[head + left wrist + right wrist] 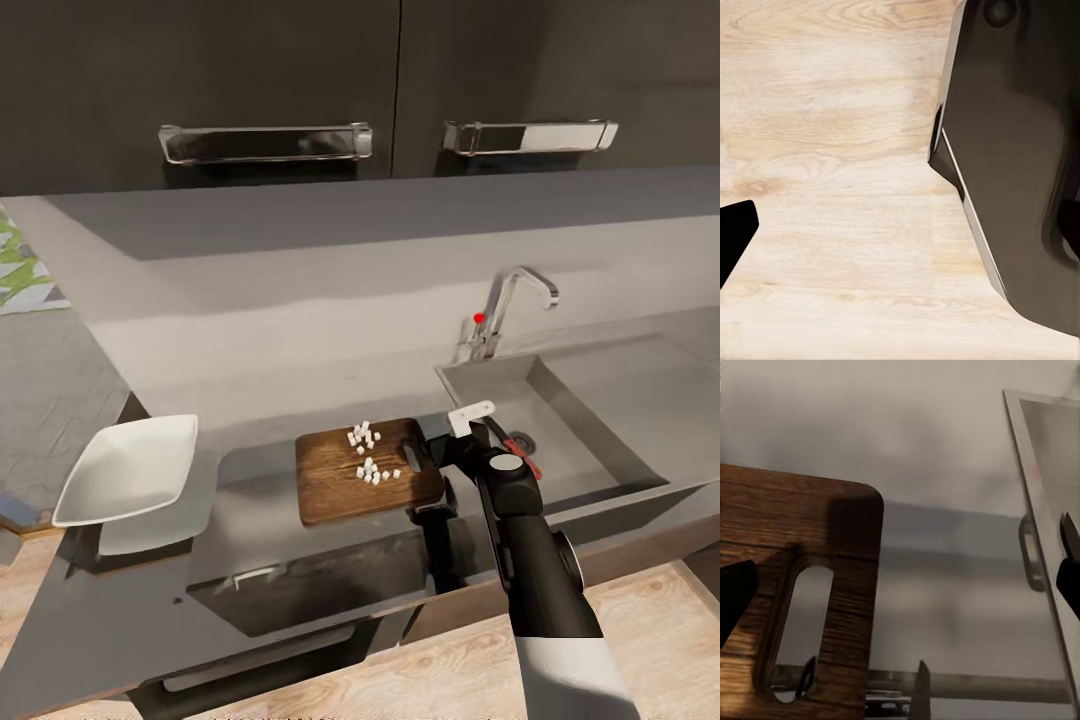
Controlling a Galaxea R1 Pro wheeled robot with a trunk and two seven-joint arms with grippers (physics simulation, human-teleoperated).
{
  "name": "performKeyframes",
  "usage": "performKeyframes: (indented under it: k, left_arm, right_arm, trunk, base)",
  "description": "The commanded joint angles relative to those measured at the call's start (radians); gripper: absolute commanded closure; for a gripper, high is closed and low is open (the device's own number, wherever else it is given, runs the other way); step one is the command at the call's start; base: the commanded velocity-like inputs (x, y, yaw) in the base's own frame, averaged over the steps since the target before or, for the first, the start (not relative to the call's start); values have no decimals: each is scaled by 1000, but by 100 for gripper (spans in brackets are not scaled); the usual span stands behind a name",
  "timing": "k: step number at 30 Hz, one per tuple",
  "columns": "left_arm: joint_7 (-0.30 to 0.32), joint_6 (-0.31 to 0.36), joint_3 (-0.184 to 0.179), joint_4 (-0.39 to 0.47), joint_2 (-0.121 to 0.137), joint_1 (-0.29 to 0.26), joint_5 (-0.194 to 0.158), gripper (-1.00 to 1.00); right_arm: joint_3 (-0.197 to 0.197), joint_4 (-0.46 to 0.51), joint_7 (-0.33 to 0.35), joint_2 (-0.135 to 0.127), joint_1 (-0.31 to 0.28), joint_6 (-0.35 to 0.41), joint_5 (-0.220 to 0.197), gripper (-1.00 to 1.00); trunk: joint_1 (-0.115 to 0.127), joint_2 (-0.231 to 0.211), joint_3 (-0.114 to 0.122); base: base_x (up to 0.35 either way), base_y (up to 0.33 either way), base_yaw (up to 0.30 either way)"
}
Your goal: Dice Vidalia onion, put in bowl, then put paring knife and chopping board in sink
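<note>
Brown wood-grain chopping board (368, 470) | white diced onion (366, 453) atop | right gripper (432, 468) jaws spread at slot end | left jaws: cannot tell

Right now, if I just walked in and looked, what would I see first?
Probably the little white onion cubes heaped on the brown chopping board in the middle of the grey countertop. The robot's right gripper sits at the board's handle end, next to the sink, where a knife with red on it lies. A white square bowl waits empty at the left.
</note>
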State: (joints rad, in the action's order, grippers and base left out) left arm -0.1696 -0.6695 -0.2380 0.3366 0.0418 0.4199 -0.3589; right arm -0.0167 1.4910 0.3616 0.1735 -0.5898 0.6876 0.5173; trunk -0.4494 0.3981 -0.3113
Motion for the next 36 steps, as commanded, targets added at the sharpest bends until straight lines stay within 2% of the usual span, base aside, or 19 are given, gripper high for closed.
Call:
performKeyframes:
  k: [1, 36]
  left_arm:
    - [-8, -1, -8, 2, 1, 0, -3, -100]
    - [-9, -1, -8, 2, 1, 0, -3, -100]
  right_arm:
    - [-2, -1, 10, 1, -1, 3, 10, -100]
    - [-1, -15, 10, 1, -1, 3, 10, -100]
  trunk:
    - [-1, 2, -3]
    - [-1, 2, -44]
  base:
    - [0, 10, 0]
    - [0, -55, 63]
